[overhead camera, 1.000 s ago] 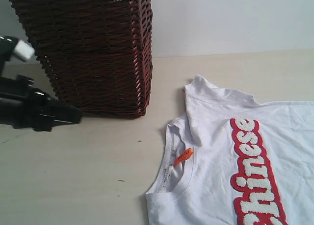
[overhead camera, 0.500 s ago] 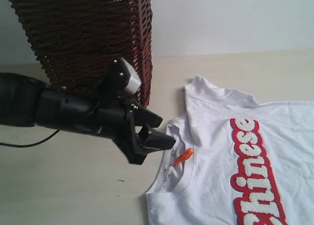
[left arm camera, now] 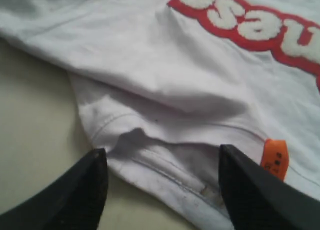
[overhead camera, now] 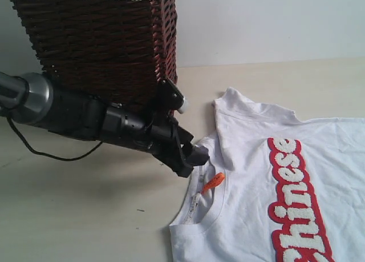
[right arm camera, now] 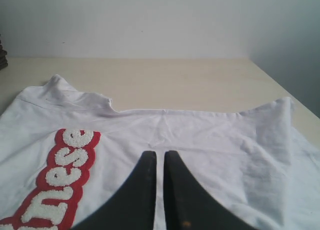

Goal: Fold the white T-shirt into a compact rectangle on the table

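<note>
In the exterior view the white T-shirt [overhead camera: 251, 176] lies spread on the desk [overhead camera: 85, 216] beside the wicker basket [overhead camera: 102, 56], with the left hand [overhead camera: 193, 157] at its collar edge. The pinch should probably take both layers near the shoulder before any lift. The left wrist view shows what that angle hides: the jaws are open and straddle the collar [left arm camera: 150, 162], with the orange tag [left arm camera: 274, 157] just beside one finger. The right wrist view shows the right hand [right arm camera: 159, 157] closed and empty over the shirt's body.
</note>
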Controlling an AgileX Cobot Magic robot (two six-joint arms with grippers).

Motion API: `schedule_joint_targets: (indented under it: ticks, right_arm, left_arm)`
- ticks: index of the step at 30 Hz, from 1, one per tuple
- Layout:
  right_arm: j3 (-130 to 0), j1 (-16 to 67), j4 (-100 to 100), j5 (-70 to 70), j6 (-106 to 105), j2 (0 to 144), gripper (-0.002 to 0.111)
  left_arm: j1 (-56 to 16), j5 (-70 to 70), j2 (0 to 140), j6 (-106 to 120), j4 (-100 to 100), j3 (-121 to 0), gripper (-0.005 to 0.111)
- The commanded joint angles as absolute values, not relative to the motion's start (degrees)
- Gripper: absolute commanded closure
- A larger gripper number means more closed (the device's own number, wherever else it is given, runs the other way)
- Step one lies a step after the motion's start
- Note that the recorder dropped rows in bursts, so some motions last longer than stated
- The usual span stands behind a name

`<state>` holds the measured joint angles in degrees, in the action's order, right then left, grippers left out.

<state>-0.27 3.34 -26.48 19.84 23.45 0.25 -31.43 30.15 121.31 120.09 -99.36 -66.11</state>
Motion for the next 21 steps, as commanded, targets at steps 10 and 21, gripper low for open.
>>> schedule_joint_targets:
  ticks: [10, 21]
  right_arm:
    - [0.0, 3.0, -26.4, 19.1, 23.6, 0.0, 0.100]
    - [0.0, 3.0, -26.4, 19.1, 23.7, 0.0, 0.100]
  left_arm:
    - [-34.4, 27.4, 128.7, 120.2, -99.5, -71.3, 0.070]
    - [-35.4, 17.2, 126.3, 120.2, -97.9, -71.0, 0.107]
